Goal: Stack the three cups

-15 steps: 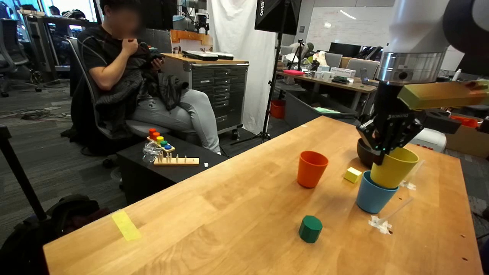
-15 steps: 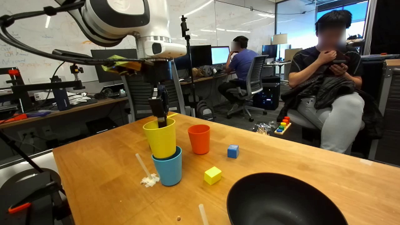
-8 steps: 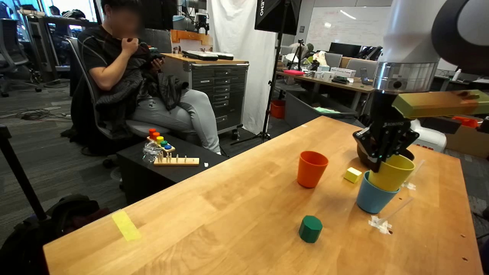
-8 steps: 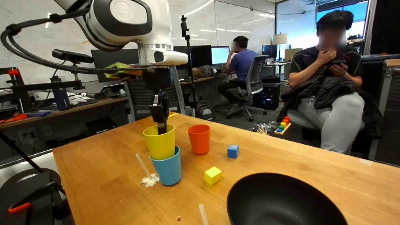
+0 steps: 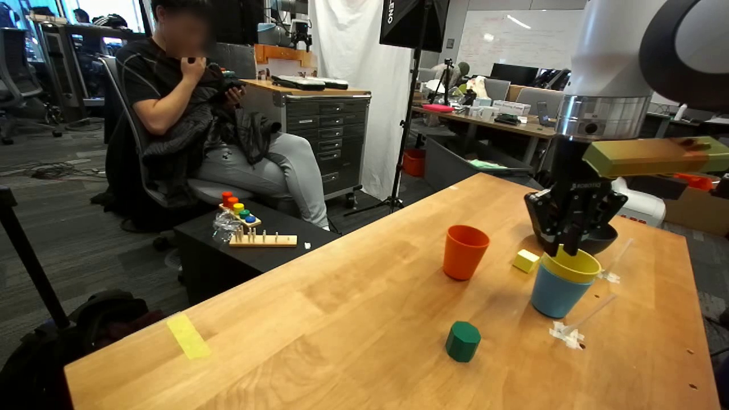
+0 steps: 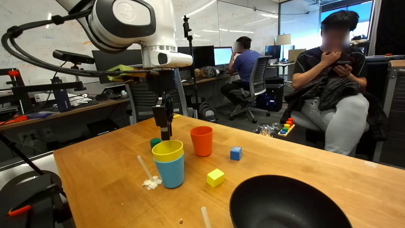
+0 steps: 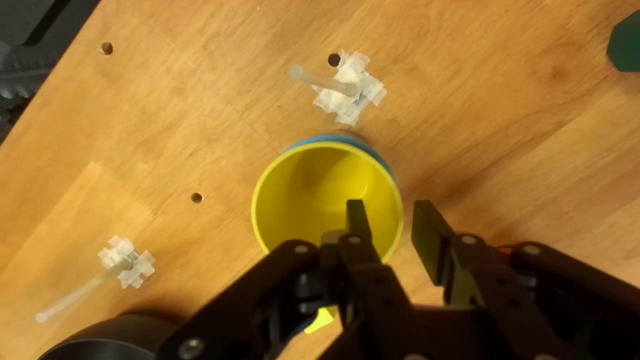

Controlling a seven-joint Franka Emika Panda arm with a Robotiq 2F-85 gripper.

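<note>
The yellow cup (image 5: 576, 267) sits nested inside the light blue cup (image 5: 558, 295), with only its upper band showing above the blue rim. Both stand upright in both exterior views. In the wrist view the yellow cup (image 7: 300, 200) shows its inside, and a strip of the blue cup (image 7: 345, 139) shows behind its rim. The orange cup (image 6: 202, 142) stands upright and apart on the table. My gripper (image 7: 389, 207) is open and holds nothing. Its fingertips are at about rim height, one over the cup's inside and one outside the rim.
A yellow cube (image 6: 215, 178), a blue cube (image 6: 236, 153) and a green block (image 5: 463, 341) lie on the wooden table. A black bowl (image 6: 284, 202) stands near the cups. Thin straws (image 6: 145, 167) are taped at a slant to the table beside the nested cups.
My gripper came down with the yellow cup, then opened and let go. The yellow cup dropped deeper into the blue cup and straightened. The orange cup has not moved.
</note>
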